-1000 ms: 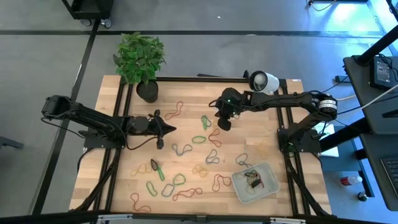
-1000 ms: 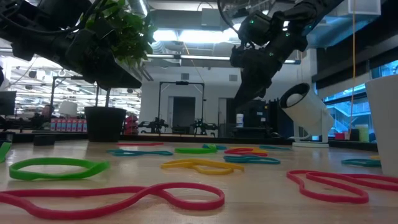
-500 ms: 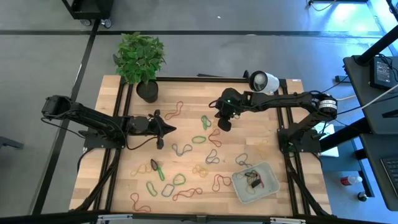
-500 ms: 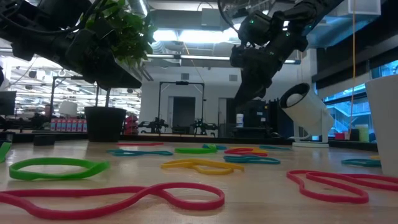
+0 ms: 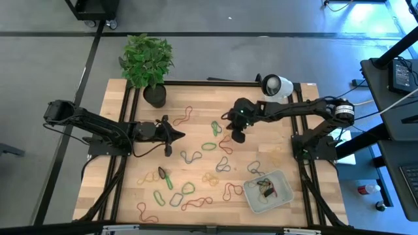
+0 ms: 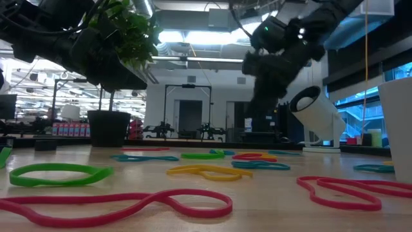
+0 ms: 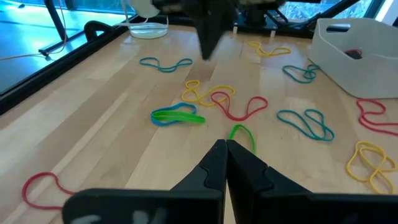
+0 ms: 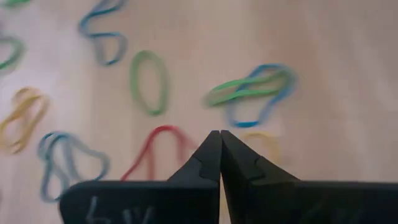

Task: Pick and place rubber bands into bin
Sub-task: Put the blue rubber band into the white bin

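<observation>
Right gripper (image 5: 238, 137) shifted over red band (image 8: 155, 149), jaws shut, empty; left gripper (image 5: 179, 136) likewise; few bands in bin (image 5: 282, 198), most rubber bands (image 5: 189, 189) remain on counter (image 5: 274, 147).

Rubber bands (image 5: 196, 171) lie scattered across the middle and near part of my table (image 5: 114, 171). The bin (image 5: 269, 192) sits at the near right, a few bands inside it. A potted plant (image 5: 147, 64) stands at the far left corner, a round camera-like device (image 5: 277, 85) at the far right. My left gripper (image 5: 177, 136) rests left of centre; my right gripper (image 5: 237, 137) hangs above bands right of centre, far of the bin.
</observation>
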Robot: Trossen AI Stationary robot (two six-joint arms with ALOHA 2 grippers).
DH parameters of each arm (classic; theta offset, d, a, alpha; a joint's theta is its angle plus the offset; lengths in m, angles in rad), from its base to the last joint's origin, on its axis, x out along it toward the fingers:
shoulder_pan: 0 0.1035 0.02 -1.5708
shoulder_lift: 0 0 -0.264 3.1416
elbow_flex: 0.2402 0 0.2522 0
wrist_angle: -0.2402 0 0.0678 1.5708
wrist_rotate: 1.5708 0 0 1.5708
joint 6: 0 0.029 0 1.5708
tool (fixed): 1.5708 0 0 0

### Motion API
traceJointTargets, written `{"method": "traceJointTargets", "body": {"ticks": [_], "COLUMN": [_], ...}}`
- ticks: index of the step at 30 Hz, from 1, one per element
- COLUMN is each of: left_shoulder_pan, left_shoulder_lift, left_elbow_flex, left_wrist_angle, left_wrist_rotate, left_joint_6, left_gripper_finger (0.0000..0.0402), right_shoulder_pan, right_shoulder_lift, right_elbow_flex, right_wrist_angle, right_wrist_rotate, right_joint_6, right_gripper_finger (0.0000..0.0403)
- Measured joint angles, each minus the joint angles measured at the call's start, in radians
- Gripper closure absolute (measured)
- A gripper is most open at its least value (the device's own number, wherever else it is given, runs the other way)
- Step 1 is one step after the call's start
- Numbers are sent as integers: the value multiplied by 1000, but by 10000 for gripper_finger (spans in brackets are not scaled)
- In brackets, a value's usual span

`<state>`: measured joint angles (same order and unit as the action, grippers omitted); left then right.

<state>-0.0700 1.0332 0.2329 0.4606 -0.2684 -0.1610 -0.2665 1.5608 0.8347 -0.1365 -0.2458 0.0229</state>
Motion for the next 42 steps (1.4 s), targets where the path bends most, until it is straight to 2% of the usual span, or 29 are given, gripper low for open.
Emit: {"method": "traceJointTargets", "body": {"ticks": [3, 7, 11, 15, 17, 20, 24, 28, 31, 36, 42], "left_shoulder_pan": [0, 0, 0, 0, 0, 0, 0, 0, -9, -59, -100], "left_shoulder_lift": [0, 0, 0, 0, 0, 12, 63, 130, 189, 322, 475], "left_elbow_flex": [0, 0, 0, 19, 67, 176, 314, 404, 467, 586, 700], "left_wrist_angle": [0, 0, 0, -1, -63, -278, -483, -520, -574, -711, -837], "left_wrist_rotate": [0, -3, -5, -55, -58, -78, -147, -134, -81, -66, 9], "left_joint_6": [-16, 10, 17, -10, -17, -21, -64, -62, -16, 16, -44], "left_gripper_finger": [398, 398, 398, 398, 398, 398, 398, 398, 398, 395, 359], "right_shoulder_pan": [0, -1, -1, 0, -1, -1, -2, -2, -2, -2, -2], "right_shoulder_lift": [-4, -61, -164, -306, -382, -499, -632, -706, -727, -728, -729], "right_elbow_flex": [-101, -218, -328, -445, -504, -568, -605, -613, -613, -614, -614], "right_wrist_angle": [110, 192, 260, 348, 381, 401, 401, 382, 351, 320, 307], "right_wrist_rotate": [-74, -81, -81, -72, -63, -60, -39, -37, -36, -36, -36], "right_joint_6": [33, 82, 111, 160, 184, 185, 186, 182, 178, 148, 127], "right_gripper_finger": [396, 396, 396, 396, 396, 396, 396, 396, 396, 396, 396]}}
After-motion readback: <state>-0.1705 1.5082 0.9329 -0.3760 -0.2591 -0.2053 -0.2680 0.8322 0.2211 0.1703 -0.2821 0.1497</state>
